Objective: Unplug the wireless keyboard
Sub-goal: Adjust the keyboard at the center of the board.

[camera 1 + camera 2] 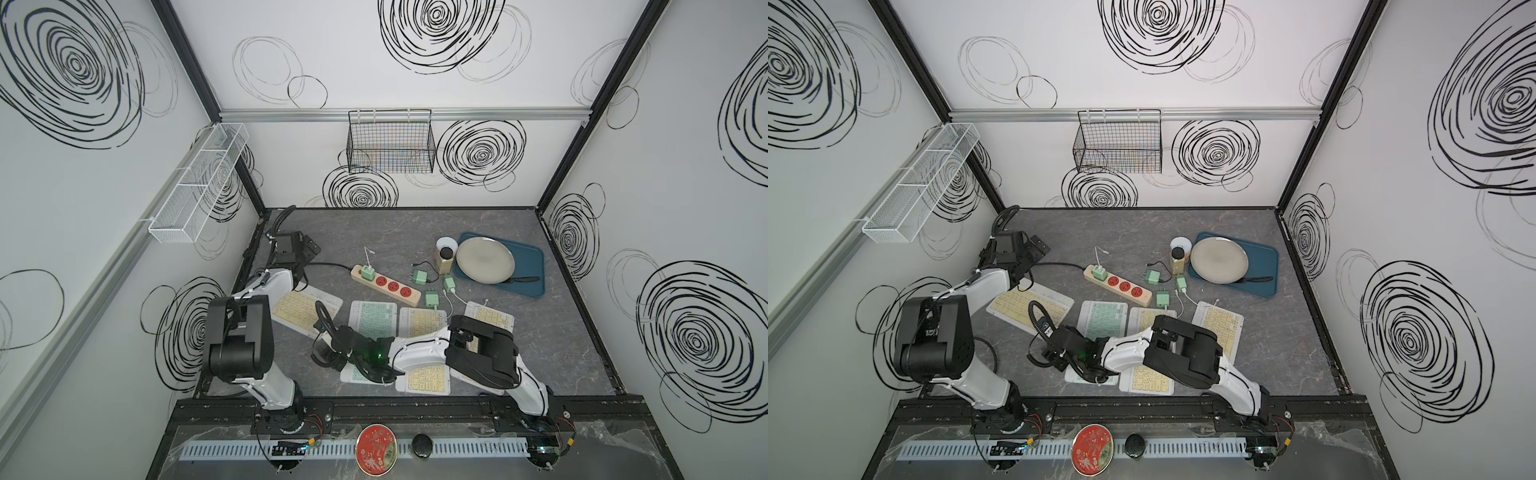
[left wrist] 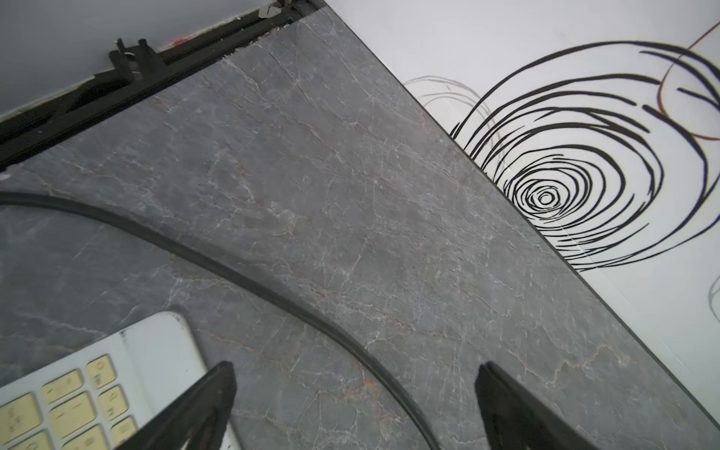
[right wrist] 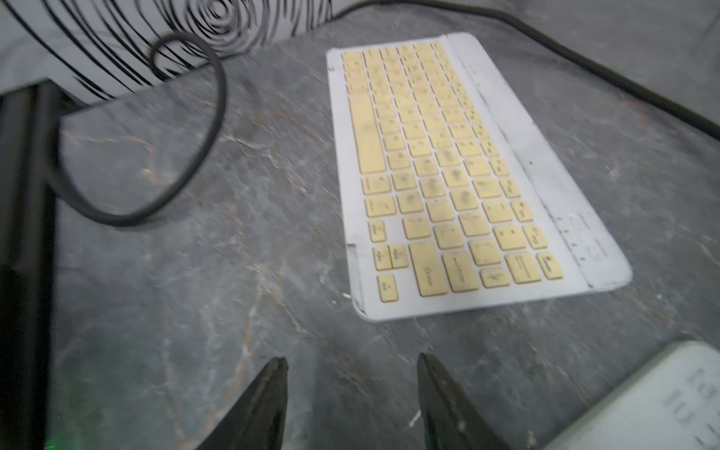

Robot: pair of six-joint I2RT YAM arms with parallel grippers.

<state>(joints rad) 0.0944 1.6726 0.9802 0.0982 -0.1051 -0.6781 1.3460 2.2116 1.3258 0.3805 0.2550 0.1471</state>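
Three swirl-patterned white walls (image 1: 357,75) around grey marble tabletop (image 1: 544,336); left jaws spread wide, right jaws parted, both empty.

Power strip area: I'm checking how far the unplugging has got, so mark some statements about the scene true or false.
1. One green charger is plugged into the power strip. True.
2. Every socket on the strip is occupied. False: three red sockets are empty.
3. The plate lies on the blue tray. True.
4. The right gripper grips a cable. False: its jaws stand apart with nothing between them.
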